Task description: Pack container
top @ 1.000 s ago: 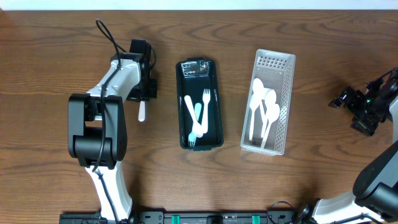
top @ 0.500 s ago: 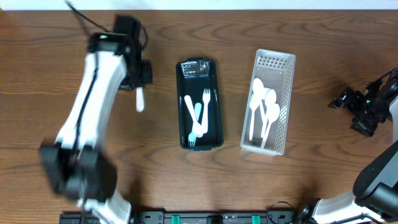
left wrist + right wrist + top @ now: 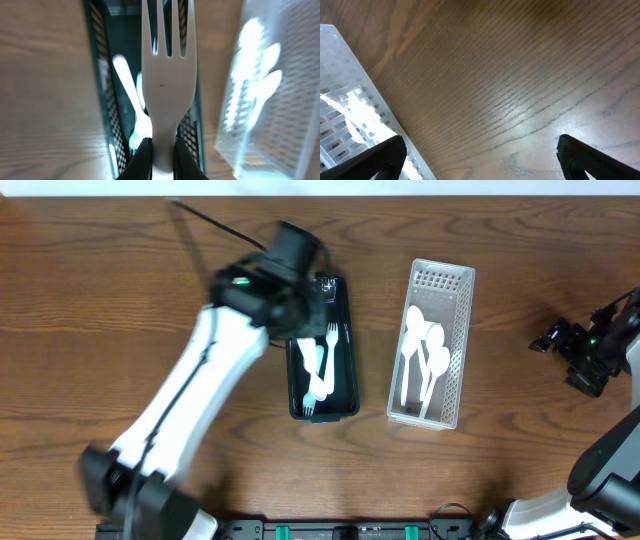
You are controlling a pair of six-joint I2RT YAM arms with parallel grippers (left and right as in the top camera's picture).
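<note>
My left gripper (image 3: 161,150) is shut on the handle of a white plastic fork (image 3: 168,75) and holds it above the dark green container (image 3: 344,370). In the overhead view the left gripper (image 3: 303,330) is over the container's left side, partly blurred. Inside the container lie white and pale blue forks (image 3: 318,375). A clear perforated container (image 3: 455,290) to the right holds several white spoons (image 3: 425,355); it also shows blurred in the left wrist view (image 3: 260,85). My right gripper (image 3: 480,155) is open and empty over bare table at the far right (image 3: 585,355).
The clear container's corner (image 3: 350,95) shows at the left of the right wrist view. The table's far edge runs along the top of the overhead view. A black rail lies at the front edge (image 3: 330,530).
My left arm has swung right from the table's left side, carrying the white fork to above the dark green container. The right arm has not moved.
</note>
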